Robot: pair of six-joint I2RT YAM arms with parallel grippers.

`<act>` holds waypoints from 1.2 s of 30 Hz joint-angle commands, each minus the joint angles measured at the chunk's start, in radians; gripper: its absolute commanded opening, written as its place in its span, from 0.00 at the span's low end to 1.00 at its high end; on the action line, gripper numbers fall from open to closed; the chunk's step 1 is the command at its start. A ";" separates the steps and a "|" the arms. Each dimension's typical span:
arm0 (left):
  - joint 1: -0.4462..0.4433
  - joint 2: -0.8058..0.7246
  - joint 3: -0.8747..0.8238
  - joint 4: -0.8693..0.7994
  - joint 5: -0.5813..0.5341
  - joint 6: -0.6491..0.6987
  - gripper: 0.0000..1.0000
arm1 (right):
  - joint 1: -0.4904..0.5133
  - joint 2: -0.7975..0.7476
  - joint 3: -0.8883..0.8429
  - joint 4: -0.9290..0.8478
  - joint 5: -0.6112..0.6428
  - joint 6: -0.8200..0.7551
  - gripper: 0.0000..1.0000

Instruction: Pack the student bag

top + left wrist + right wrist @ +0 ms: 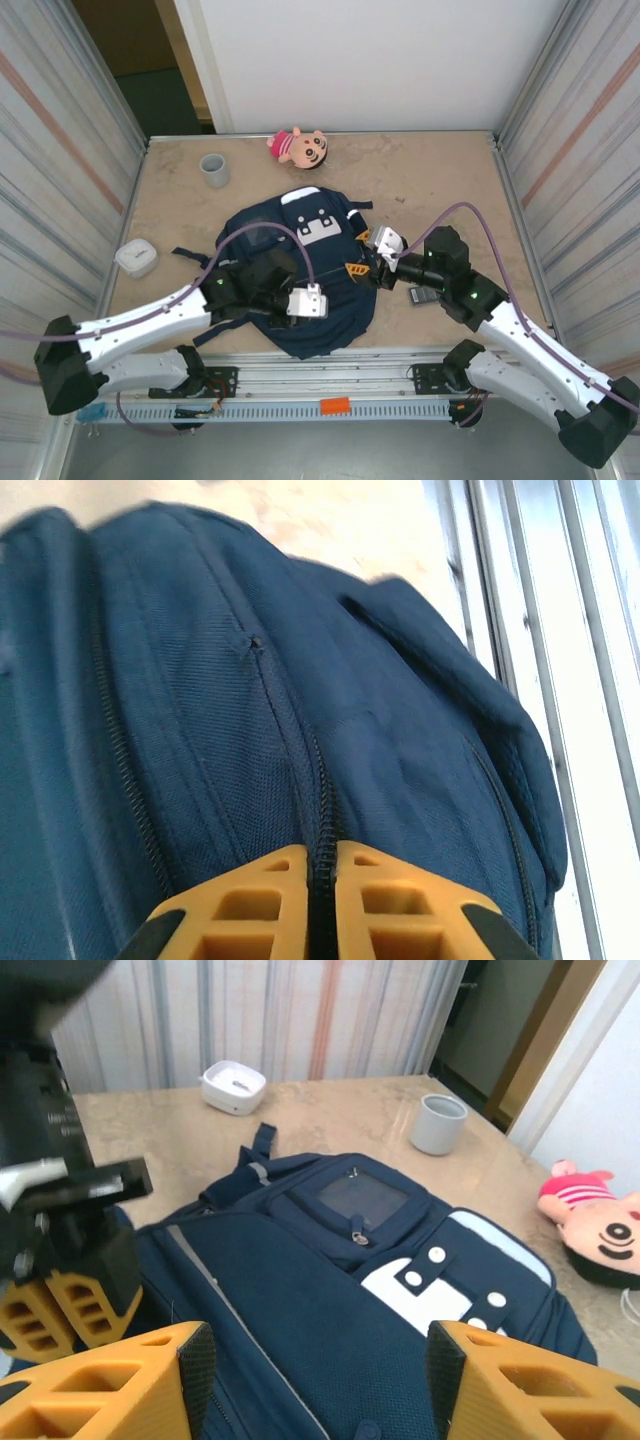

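On the worktop (pixel 440 180), centred, the student bag (pixel 290 225) lies closed. Your left hand (pixel 322 900) is pinched narrow at the zip (pixel 290 730); your right hand (pixel 315 1360) hovers wide, empty. Opening step, by appearance: next, draw the zip along.

Beige stone-look table (pixel 440 180) between corrugated metal walls (pixel 60 150), white panel (pixel 350 60) behind.

- The student bag (pixel 300 290) lies mid-table (pixel 440 190).
- A cup (pixel 214 170) stands far left; a plush doll (pixel 297 147) lies just beyond the bag's far end.
- A small case (pixel 136 259) sits left of the bag.
- The left tool (pixel 322 900) is on the bag's zip, the right tool (pixel 320 1370) over its right side.
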 commanded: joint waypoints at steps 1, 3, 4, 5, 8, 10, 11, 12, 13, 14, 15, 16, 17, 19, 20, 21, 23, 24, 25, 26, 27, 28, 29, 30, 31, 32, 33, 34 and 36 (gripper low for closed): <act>-0.013 0.060 0.017 -0.122 -0.098 0.153 0.14 | -0.005 0.005 -0.007 -0.020 -0.016 0.027 0.58; -0.013 0.099 0.017 -0.140 -0.111 0.164 0.15 | -0.006 0.004 -0.015 -0.024 -0.012 0.022 0.58; -0.014 0.111 0.020 -0.146 -0.118 0.161 0.16 | -0.005 0.001 -0.018 -0.023 -0.009 0.020 0.58; -0.013 0.120 0.022 -0.149 -0.120 0.157 0.16 | -0.005 -0.001 -0.024 -0.022 -0.006 0.018 0.58; -0.014 0.110 0.022 -0.126 -0.112 0.140 0.22 | -0.005 -0.007 -0.034 -0.028 0.001 0.011 0.58; -0.011 0.071 0.020 -0.096 -0.103 0.110 0.26 | -0.006 -0.007 -0.030 -0.052 0.009 -0.004 0.58; -0.002 0.039 0.022 -0.076 -0.082 0.088 0.30 | -0.005 -0.002 -0.023 -0.075 0.019 -0.014 0.58; 0.014 0.000 0.020 -0.052 -0.048 0.059 0.37 | -0.004 0.004 -0.009 -0.107 0.029 -0.023 0.58; 0.033 -0.037 0.014 -0.027 -0.012 0.031 0.43 | -0.003 0.011 0.004 -0.138 0.034 -0.032 0.58; 0.058 -0.085 0.003 0.007 0.034 0.000 0.49 | 0.001 0.020 0.021 -0.175 0.038 -0.046 0.58; 0.082 -0.135 -0.013 0.040 0.074 -0.033 0.55 | 0.010 0.028 0.039 -0.207 0.048 -0.058 0.58; 0.103 -0.177 -0.028 0.071 0.102 -0.067 0.61 | 0.020 0.033 0.053 -0.231 0.059 -0.071 0.58; 0.129 -0.227 -0.044 0.103 0.133 -0.108 0.65 | 0.039 0.042 0.067 -0.256 0.076 -0.088 0.58; 0.192 -0.315 -0.069 0.150 0.214 -0.205 0.72 | 0.091 0.063 0.086 -0.292 0.126 -0.120 0.59; 0.234 -0.359 -0.088 0.179 0.262 -0.259 0.74 | 0.124 0.080 0.094 -0.310 0.157 -0.134 0.59; 0.275 -0.397 -0.105 0.207 0.294 -0.316 0.74 | 0.166 0.104 0.104 -0.335 0.192 -0.149 0.59; 0.332 -0.458 -0.126 0.225 0.339 -0.398 0.75 | 0.249 0.159 0.131 -0.379 0.265 -0.176 0.59; 0.352 -0.485 -0.137 0.237 0.329 -0.439 0.75 | 0.290 0.188 0.146 -0.392 0.306 -0.186 0.60; 0.364 -0.504 -0.144 0.246 0.289 -0.483 0.76 | 0.320 0.211 0.157 -0.397 0.327 -0.194 0.60; 0.371 -0.522 -0.149 0.242 0.223 -0.530 0.76 | 0.345 0.249 0.171 -0.402 0.335 -0.201 0.60; 0.376 -0.535 -0.150 0.231 0.158 -0.566 0.77 | 0.365 0.277 0.186 -0.402 0.335 -0.207 0.60; 0.377 -0.544 -0.153 0.221 0.107 -0.589 0.77 | 0.380 0.300 0.196 -0.398 0.334 -0.212 0.60; 0.378 -0.550 -0.157 0.209 0.051 -0.618 0.77 | 0.399 0.330 0.207 -0.397 0.335 -0.222 0.60; 0.378 -0.554 -0.160 0.200 0.008 -0.638 0.78 | 0.413 0.358 0.217 -0.395 0.339 -0.232 0.59; 0.379 -0.556 -0.167 0.189 -0.036 -0.660 0.79 | 0.428 0.390 0.224 -0.388 0.347 -0.242 0.59; 0.379 -0.554 -0.177 0.184 -0.070 -0.673 0.79 | 0.445 0.423 0.226 -0.378 0.356 -0.254 0.59; 0.380 -0.552 -0.187 0.182 -0.093 -0.683 0.79 | 0.462 0.449 0.226 -0.377 0.364 -0.267 0.58; 0.381 -0.549 -0.198 0.184 -0.114 -0.702 0.79 | 0.488 0.481 0.229 -0.378 0.372 -0.281 0.58; 0.382 -0.543 -0.216 0.199 -0.130 -0.736 0.79 | 0.534 0.522 0.239 -0.389 0.382 -0.298 0.58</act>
